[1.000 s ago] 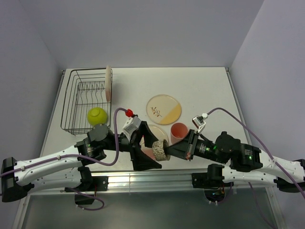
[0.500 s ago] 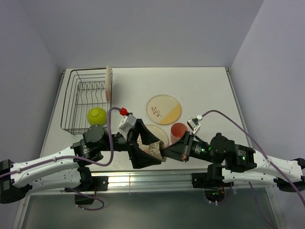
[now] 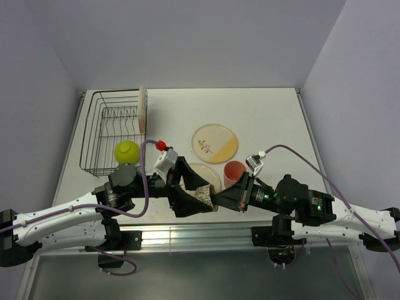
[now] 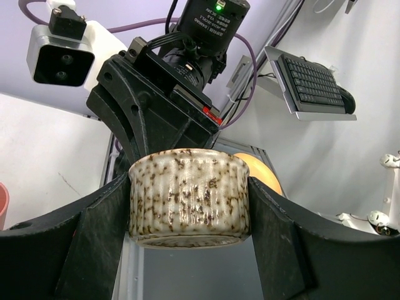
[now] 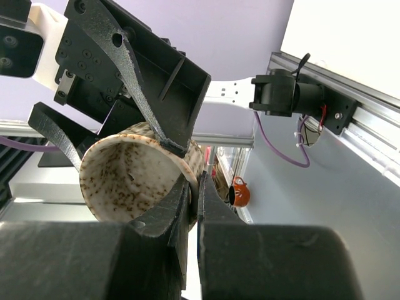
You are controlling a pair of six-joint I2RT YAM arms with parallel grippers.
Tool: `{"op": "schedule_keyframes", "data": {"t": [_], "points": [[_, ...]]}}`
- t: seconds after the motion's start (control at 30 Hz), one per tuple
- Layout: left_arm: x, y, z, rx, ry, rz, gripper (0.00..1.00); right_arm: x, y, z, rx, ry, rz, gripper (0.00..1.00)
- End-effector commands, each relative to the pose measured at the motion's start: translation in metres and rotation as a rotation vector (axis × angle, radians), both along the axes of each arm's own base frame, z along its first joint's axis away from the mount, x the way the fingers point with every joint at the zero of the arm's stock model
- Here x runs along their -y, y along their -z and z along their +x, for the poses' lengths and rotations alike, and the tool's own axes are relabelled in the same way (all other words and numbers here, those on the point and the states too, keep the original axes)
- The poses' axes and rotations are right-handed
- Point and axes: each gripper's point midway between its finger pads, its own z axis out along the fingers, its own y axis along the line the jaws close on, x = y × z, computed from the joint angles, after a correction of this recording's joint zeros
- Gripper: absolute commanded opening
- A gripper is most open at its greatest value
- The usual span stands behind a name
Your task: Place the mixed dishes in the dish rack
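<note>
Both sets of jaws meet on the same small grey speckled dish, held in the air above the near edge of the table between the two arms. From the left wrist view, the left gripper has a black finger against each side of the dish, whose outer wall is ribbed, cream-grey, and flecked with dark brown. From the right wrist view, the right gripper is clenched on the dish's rim, pinching its wall, and the glazed inside shows the same brown speckling. From the top view, the dish rack stands at the far left, with a lime-green bowl inside it and one plate upright at its right side. A cream and yellow plate with a leaf sprig lies flat at the table's middle; a salmon-pink cup stands just nearer.
</note>
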Motion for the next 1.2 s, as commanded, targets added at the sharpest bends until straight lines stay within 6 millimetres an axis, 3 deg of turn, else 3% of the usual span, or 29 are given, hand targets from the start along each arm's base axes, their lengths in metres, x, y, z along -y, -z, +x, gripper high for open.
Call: {"op": "schedule_keyframes", "data": {"t": [0.0, 0.07, 0.13, 0.17, 0.23, 0.27, 0.3, 0.37, 0.4, 0.43, 0.5, 0.53, 0.57, 0.6, 0.63, 0.67, 0.7, 0.8, 0.87, 0.93, 1.13, 1.17], "points": [[-0.004, -0.021, -0.001, 0.026, -0.015, -0.032, 0.44, 0.000, -0.017, 0.008, 0.007, 0.041, 0.066, 0.00], [-0.004, -0.022, 0.011, 0.003, -0.088, -0.006, 0.03, 0.002, -0.018, 0.010, 0.015, 0.054, 0.053, 0.05], [-0.008, -0.015, 0.029, -0.046, -0.194, 0.051, 0.00, 0.005, -0.013, 0.014, 0.017, 0.078, 0.018, 0.23], [-0.013, -0.017, 0.032, -0.051, -0.220, 0.051, 0.00, 0.006, -0.012, 0.015, 0.025, 0.085, 0.006, 0.47], [-0.020, -0.012, 0.039, -0.073, -0.277, 0.073, 0.00, 0.011, -0.007, 0.020, 0.022, 0.117, -0.026, 0.72], [-0.028, -0.017, 0.046, -0.081, -0.330, 0.061, 0.00, 0.013, -0.005, 0.021, 0.015, 0.129, -0.037, 0.90], [-0.033, -0.016, 0.051, -0.087, -0.362, 0.066, 0.00, 0.016, 0.002, 0.023, 0.008, 0.143, -0.067, 0.98], [-0.050, -0.015, 0.065, -0.113, -0.459, 0.094, 0.00, 0.024, 0.005, 0.031, -0.003, 0.195, -0.091, 1.00], [-0.059, -0.016, 0.074, -0.127, -0.519, 0.101, 0.00, 0.030, 0.019, 0.033, -0.014, 0.216, -0.150, 1.00], [-0.072, -0.007, 0.080, -0.146, -0.571, 0.150, 0.00, 0.037, 0.018, 0.038, -0.019, 0.252, -0.158, 1.00], [-0.103, -0.022, 0.104, -0.179, -0.750, 0.152, 0.00, 0.047, 0.028, 0.040, -0.027, 0.278, -0.207, 1.00], [-0.122, -0.009, 0.109, -0.199, -0.828, 0.230, 0.00, 0.051, 0.028, 0.041, -0.034, 0.294, -0.203, 1.00], [-0.152, -0.027, 0.125, -0.220, -0.986, 0.198, 0.00, 0.055, 0.032, 0.042, -0.039, 0.303, -0.214, 1.00], [-0.171, -0.027, 0.132, -0.240, -1.077, 0.205, 0.00, 0.057, 0.032, 0.042, -0.041, 0.305, -0.211, 1.00], [-0.195, -0.031, 0.135, -0.262, -1.168, 0.195, 0.00, 0.060, 0.034, 0.042, -0.044, 0.310, -0.201, 1.00], [-0.217, -0.021, 0.136, -0.274, -1.250, 0.242, 0.00, 0.061, 0.035, 0.042, -0.046, 0.314, -0.199, 1.00], [-0.245, -0.034, 0.140, -0.300, -1.368, 0.188, 0.00, 0.062, 0.037, 0.042, -0.048, 0.316, -0.196, 1.00], [-0.279, -0.044, 0.138, -0.288, -1.478, 0.209, 0.00, 0.062, 0.042, 0.042, -0.050, 0.313, -0.199, 1.00], [-0.276, -0.051, 0.146, -0.231, -1.537, 0.302, 0.00, 0.061, 0.044, 0.042, -0.044, 0.313, -0.212, 0.99], [-0.257, -0.050, 0.156, -0.190, -1.543, 0.379, 0.00, 0.060, 0.045, 0.042, -0.039, 0.312, -0.224, 0.99], [-0.224, -0.077, 0.194, -0.038, -1.510, 0.424, 0.00, 0.061, 0.048, 0.040, -0.039, 0.302, -0.245, 0.99], [-0.196, -0.075, 0.207, -0.010, -1.389, 0.456, 0.00, 0.062, 0.050, 0.041, -0.041, 0.306, -0.245, 0.99]]}}
